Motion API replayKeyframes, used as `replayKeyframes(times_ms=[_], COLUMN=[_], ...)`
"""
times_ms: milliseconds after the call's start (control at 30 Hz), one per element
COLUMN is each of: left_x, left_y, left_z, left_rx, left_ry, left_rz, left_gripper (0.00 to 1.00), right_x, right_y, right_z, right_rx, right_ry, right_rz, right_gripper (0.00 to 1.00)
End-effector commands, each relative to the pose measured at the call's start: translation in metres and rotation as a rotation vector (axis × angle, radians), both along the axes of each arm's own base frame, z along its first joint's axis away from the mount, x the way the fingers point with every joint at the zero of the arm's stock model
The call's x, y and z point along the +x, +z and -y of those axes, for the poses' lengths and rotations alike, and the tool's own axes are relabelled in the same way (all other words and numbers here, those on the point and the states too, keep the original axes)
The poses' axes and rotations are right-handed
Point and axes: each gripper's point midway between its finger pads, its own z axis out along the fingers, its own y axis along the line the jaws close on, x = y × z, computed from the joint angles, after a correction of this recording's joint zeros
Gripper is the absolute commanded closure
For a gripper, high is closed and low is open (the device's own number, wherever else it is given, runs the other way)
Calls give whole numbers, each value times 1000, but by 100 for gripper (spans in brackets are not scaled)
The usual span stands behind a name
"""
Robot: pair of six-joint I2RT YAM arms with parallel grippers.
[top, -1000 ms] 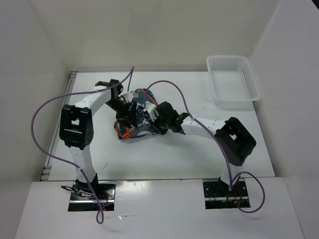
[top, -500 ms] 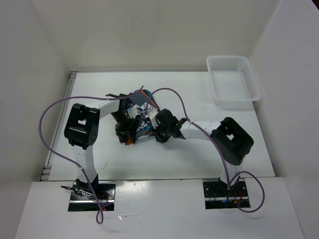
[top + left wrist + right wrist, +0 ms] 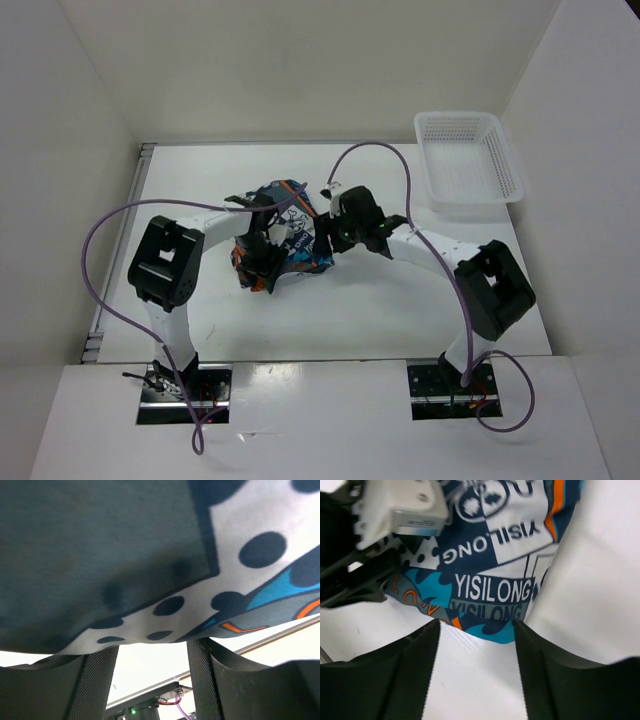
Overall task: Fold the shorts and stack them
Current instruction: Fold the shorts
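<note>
The shorts (image 3: 296, 238) lie bunched in a heap at the middle of the white table (image 3: 380, 310). Their print is teal, orange, white and dark grey. My left gripper (image 3: 262, 254) is at the heap's left side. In the left wrist view its jaws (image 3: 152, 680) stand apart and the dotted fabric (image 3: 150, 555) drapes over the fingertips. My right gripper (image 3: 326, 232) is at the heap's right edge. In the right wrist view it (image 3: 476, 670) is open over bare table, with the lettered shorts (image 3: 490, 580) just past its tips.
A white mesh basket (image 3: 468, 160) stands at the back right corner of the table. White walls close in the table on three sides. Purple cables arch over both arms. The left arm's wrist (image 3: 395, 510) shows at the top left of the right wrist view.
The shorts were held at their edge by my right gripper and now lie free of it in a heap. My right gripper has let go and swung back and to the right. My left gripper shifted slightly toward me.
</note>
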Motion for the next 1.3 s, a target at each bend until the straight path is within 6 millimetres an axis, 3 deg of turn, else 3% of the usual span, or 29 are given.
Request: replayKeyframes(times_ms=[0,100,333,367,400,500,633,667,767,900,1033,1133,1267], left_x=[6,4,10,4,5,13,43,48,79,111,123,137,153], left_y=[-26,-22,35,46,54,81,108,110,107,78,53,46,32], left_z=[-1,-1,15,15,17,17,10,6,-25,-58,-65,-66,-65], left_rx=[23,-3,-136,-149,-162,-238,-412,-434,-478,-418,-367,-369,-350], left_ry=[-44,-31,-13,-14,-15,25,144,174,295,363,371,369,362], left_rz=[46,34,76,76,84,95,71,58,55,114,100,110,106], left_gripper=[37,37,35,34,34,32,32,32,31,30,26,26,26], right_x=[-2,-6,-1,-2,-6,-4,-1,0,-1,-4,-9,-34,-69], right_y=[-31,-44,-75,-73,-74,-72,-84,-81,-79,-72,-59,-56,-46], right_z=[0,-1,8,5,3,-1,13,13,21,33,52,65,47], right_rx=[16,33,14,30,40,54,9,10,-4,-24,-98,-149,-146], right_ry=[-114,-138,-278,-264,-246,-222,-262,-256,-282,-326,-332,-280,-105], right_rz=[-89,-135,-194,-196,-207,-182,-144,-132,-113,-99,-61,-102,-126], right_gripper=[31,30,33,37,49,67,95,97,99,99,99,99,99])
